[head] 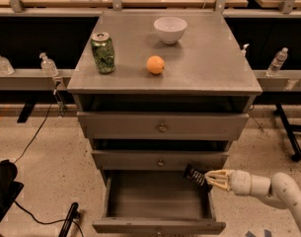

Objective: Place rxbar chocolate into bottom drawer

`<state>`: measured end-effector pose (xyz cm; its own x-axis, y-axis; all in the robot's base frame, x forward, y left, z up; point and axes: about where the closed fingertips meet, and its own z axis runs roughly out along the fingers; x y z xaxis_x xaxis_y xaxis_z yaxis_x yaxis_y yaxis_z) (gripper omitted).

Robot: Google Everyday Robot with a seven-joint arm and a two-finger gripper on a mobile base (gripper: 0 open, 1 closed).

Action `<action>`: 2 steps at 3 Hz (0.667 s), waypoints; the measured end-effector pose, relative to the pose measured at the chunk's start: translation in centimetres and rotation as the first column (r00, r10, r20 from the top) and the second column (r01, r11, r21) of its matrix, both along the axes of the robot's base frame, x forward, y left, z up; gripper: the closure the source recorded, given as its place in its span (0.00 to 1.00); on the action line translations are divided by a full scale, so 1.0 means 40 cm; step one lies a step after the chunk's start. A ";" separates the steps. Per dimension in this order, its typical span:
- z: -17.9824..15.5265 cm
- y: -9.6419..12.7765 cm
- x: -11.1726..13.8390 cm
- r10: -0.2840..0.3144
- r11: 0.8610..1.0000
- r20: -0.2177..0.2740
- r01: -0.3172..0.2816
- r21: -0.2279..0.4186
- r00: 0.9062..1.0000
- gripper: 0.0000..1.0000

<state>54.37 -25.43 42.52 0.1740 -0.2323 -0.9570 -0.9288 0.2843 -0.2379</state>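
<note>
Grey metal table (199,63) at centre, bottom drawer (155,204) pulled fully open and showing nothing inside. Pale robot arm (268,187) reaching in low from the right, claw (211,177) at the drawer's right rear corner, just under the middle drawer (160,161) front. Claw clenched on one end of the rxbar chocolate (195,176), with the bar tilted, poking left and hanging over the drawer opening near its right wall, not touching the floor. Step in hand, by the look of it: carry-in nearly done, release not yet made. Next move probably calls for a short drop and a nudge left toward mid-drawer, clear of the right wall and the middle drawer's lower edge, then letting go and backing out to the right. Main risk: bar catching the drawer side or landing on the rim. Counts: one table, three drawers (top drawer (162,127) and middle shut, bottom open), one arm, one claw. On the tabletop: one white bowl (170,29), one green can (102,52), one orange (155,64), all well apart. On the side rails: three clear bottles seen plainly, two left (1,63) (48,64) and one right (278,61). One bar.
</note>
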 end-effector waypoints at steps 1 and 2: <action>-0.135 -0.003 0.009 0.064 0.998 -0.046 -0.065 -0.003 0.997 1.00; -0.244 0.004 0.007 0.053 0.998 -0.108 -0.051 0.021 0.993 1.00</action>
<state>54.65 -25.27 32.74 0.0805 -0.2081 -0.9748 -0.9624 0.2382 -0.1304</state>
